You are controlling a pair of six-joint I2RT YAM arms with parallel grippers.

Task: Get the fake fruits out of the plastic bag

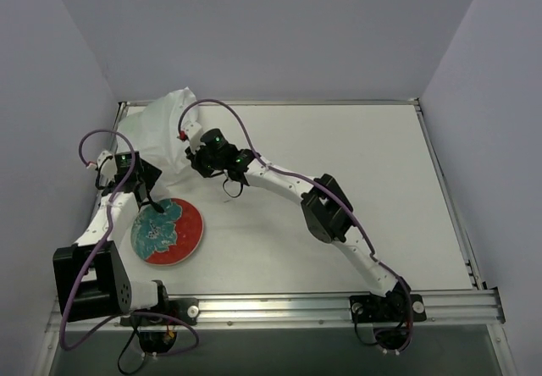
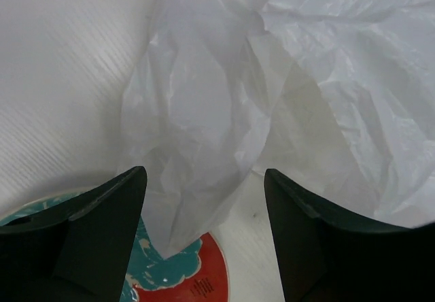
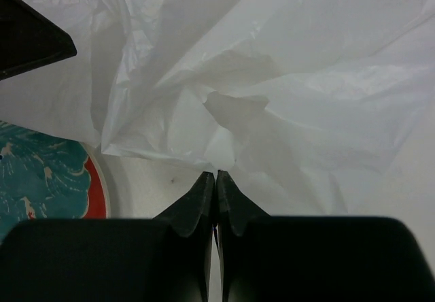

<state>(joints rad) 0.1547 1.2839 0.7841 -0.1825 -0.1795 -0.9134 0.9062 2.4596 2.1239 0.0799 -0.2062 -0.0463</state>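
At the plastic bag's (image 3: 272,77) near edge, right gripper (image 3: 216,179) clenched tight, tips against the film; left gripper (image 2: 204,173) spread wide above the plate's (image 2: 197,285) rim, gripping nothing.

Bright even diffuse light, soft shadows; plastic bag (image 2: 272,77) sharp, near fingers (image 2: 81,247) dark, blurred

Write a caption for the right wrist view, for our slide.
Shut right gripper at the wrinkled white plastic bag edge, patterned plate at left.
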